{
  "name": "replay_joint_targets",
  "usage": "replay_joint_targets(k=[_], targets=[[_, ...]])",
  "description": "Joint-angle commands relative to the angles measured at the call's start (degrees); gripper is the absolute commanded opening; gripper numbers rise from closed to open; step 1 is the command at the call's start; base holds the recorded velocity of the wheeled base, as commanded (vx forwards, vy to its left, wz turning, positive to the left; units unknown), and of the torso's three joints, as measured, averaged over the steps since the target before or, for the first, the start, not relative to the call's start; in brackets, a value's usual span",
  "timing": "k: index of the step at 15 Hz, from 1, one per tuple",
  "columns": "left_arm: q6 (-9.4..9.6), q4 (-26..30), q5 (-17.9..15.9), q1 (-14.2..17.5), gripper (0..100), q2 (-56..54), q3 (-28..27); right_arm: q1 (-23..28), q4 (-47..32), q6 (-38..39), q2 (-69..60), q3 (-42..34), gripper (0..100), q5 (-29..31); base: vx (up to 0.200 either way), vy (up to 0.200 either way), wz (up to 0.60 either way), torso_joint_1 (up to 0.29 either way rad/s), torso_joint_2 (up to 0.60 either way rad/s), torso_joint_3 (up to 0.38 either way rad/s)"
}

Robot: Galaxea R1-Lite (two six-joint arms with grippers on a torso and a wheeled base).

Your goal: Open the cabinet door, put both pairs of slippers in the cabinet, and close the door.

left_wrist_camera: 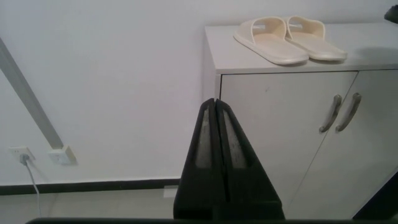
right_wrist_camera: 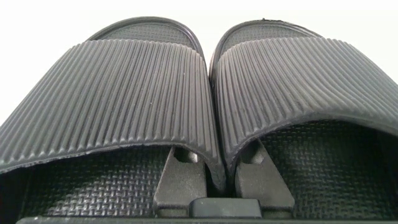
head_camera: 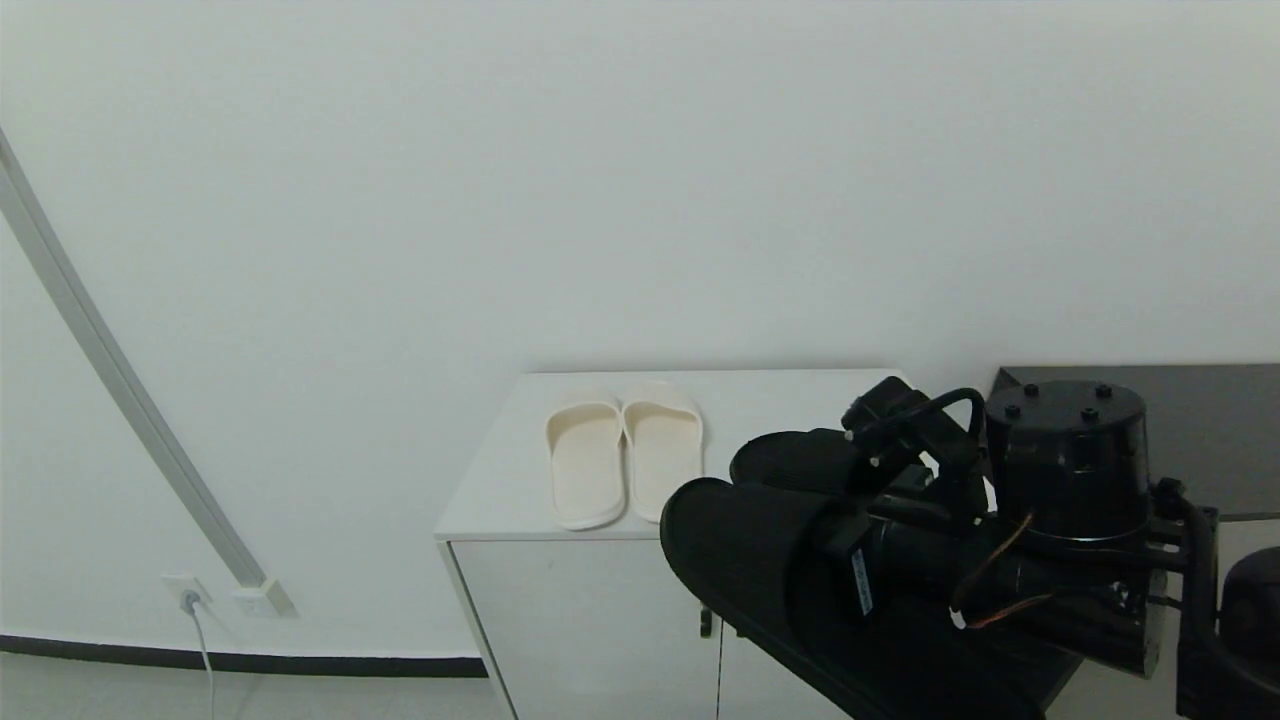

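While the left gripper [left_wrist_camera: 215, 109], pressed shut and empty, faces the closed cabinet's [head_camera: 580, 620] left corner, white slippers [head_camera: 625, 455] lie on top. Near right, the right gripper [right_wrist_camera: 221, 180] clamps the black slippers [head_camera: 760, 540] by their adjoining inner edges.

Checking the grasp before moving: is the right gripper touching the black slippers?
Touching. Right wrist view: right gripper has a finger under each strap, pinching the black slippers together.

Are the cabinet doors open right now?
No, both cabinet doors sit flush and shut, their handles side by side, below the white slippers.
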State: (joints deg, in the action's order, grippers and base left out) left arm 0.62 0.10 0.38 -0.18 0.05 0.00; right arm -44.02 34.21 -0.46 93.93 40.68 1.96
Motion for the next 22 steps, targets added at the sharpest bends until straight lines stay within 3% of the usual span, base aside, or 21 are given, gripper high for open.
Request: replay_joint_targets(k=[1,3,10,22], targets=[[-0.01,-0.01,0.06,0.01,0,0.04,0.0,0.16,0.42,-1.12,-1.2,-1.04,0,-0.03,0.0,0.0,0.0,0.0,0.0,0.0],[-0.01,-0.01,0.06,0.01,0,0.04,0.0,0.16,2.71,-1.21,-1.29,-1.66,0,-0.12,0.0,0.0,0.0,0.0,0.0,0.0],[-0.01,-0.01,0.06,0.01,0,0.04,0.0,0.34,3.67,-1.12,-1.03,-2.27,0,-0.47,-0.2,0.0,0.0,0.003,0.0,0.002],[-0.01,-0.01,0.06,0.01,0,-0.05,0.0,0.43,3.67,-1.03,-0.32,-2.8,0,-0.47,0.0,0.0,0.0,0.0,0.0,0.0]])
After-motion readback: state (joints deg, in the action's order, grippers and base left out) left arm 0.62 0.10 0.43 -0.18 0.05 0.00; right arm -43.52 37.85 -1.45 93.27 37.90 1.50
